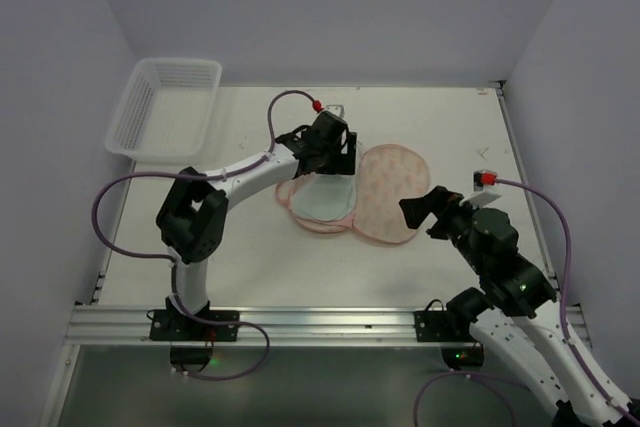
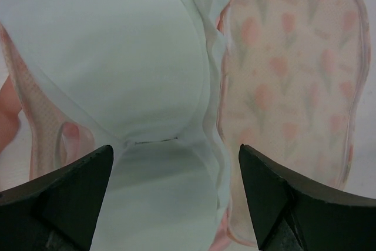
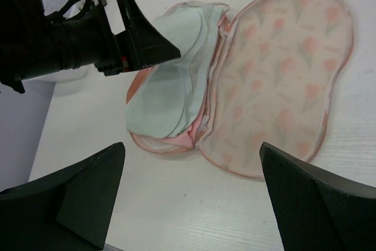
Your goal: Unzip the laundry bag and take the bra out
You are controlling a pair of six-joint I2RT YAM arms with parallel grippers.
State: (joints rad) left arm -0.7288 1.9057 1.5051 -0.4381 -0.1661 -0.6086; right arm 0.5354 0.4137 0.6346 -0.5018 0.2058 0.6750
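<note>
The laundry bag [image 1: 392, 192] lies unzipped and spread flat like a clamshell at mid-table. Its right half shows printed fabric through pale mesh [image 2: 294, 74] [image 3: 282, 69]. In its left half lies the bra [image 1: 322, 201], showing two pale rounded cup linings [image 2: 117, 57] [image 3: 167, 83] with salmon-pink fabric at the lower edge [image 3: 202, 134]. My left gripper [image 1: 326, 167] [image 2: 175, 152] is open and hovers just over the cups, jaws either side of the lower cup, holding nothing. My right gripper [image 1: 420, 215] [image 3: 192, 148] is open and empty, above the table just right of the bag.
A white lattice basket [image 1: 165, 107] stands at the far left corner. Grey walls enclose the table on three sides. The metal rail [image 1: 300, 322] with the arm bases runs along the near edge.
</note>
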